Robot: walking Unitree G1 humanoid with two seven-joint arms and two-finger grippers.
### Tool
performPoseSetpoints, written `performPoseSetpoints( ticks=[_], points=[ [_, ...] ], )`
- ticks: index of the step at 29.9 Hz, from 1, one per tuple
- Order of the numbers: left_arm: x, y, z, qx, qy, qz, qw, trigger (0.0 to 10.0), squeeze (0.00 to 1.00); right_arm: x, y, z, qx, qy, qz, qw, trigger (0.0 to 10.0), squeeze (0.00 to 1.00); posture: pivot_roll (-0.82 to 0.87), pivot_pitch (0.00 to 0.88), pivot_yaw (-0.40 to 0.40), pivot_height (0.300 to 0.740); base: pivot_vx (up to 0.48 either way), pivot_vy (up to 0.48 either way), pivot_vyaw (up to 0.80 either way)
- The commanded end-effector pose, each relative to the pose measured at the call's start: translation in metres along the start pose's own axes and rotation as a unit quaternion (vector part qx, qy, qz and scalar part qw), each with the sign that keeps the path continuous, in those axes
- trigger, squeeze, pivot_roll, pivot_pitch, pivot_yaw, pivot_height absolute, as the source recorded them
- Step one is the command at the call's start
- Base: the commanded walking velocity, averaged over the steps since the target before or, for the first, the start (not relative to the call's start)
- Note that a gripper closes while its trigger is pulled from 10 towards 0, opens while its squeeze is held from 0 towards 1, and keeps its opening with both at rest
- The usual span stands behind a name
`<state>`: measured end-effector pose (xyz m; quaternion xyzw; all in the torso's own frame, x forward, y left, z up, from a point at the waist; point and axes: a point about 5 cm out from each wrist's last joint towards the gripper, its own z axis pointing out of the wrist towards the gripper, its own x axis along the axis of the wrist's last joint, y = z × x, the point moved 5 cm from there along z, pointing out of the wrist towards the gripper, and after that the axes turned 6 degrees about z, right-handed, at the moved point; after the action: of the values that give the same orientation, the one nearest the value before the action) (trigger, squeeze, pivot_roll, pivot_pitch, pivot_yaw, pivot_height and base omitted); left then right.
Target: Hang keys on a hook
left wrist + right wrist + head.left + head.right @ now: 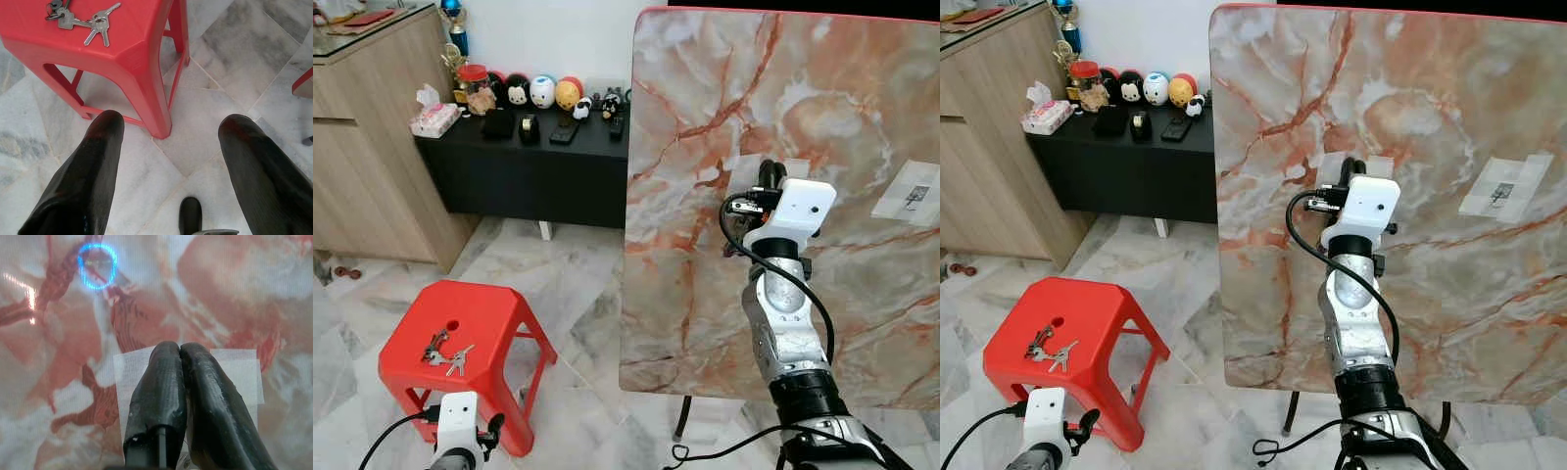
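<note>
My right arm [788, 333] is ribbed silver metal with a black band lower down, topped by a white camera housing [803, 208]. A black cable [773, 269] loops beside it. My fingers [85, 176] are long, glossy black, with rounded tips.

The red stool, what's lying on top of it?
A bunch of keys lies on the red stool, beside a round hole in the seat. The open left gripper hangs low near the stool's leg. Under the seat, bare floor shows.
</note>
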<state>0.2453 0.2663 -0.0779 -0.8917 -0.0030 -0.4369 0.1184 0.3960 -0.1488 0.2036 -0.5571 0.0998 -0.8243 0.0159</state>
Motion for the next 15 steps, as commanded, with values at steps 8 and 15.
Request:
performPoseSetpoints(
  ticks=[8, 15],
  points=[
    [-0.0025, 0.0018, 0.0000, -0.003, -0.008, 0.007, 1.000, 10.0, 0.00, 0.0008, 0.0003, -0.0038, 0.002, -0.004, 0.001, 1.000, 10.0, 0.00, 0.16, 0.000, -0.044, 0.740, 0.000, 0.000, 0.00],
    [-0.0021, 0.0021, 0.0001, -0.003, -0.007, 0.007, 1.000, 10.0, 0.00, 0.0063, 0.0058, -0.0024, -0.012, 0.006, -0.007, 1.000, 10.0, 0.00, 0.16, 0.000, -0.045, 0.740, 0.000, 0.000, 0.00]
  ],
)
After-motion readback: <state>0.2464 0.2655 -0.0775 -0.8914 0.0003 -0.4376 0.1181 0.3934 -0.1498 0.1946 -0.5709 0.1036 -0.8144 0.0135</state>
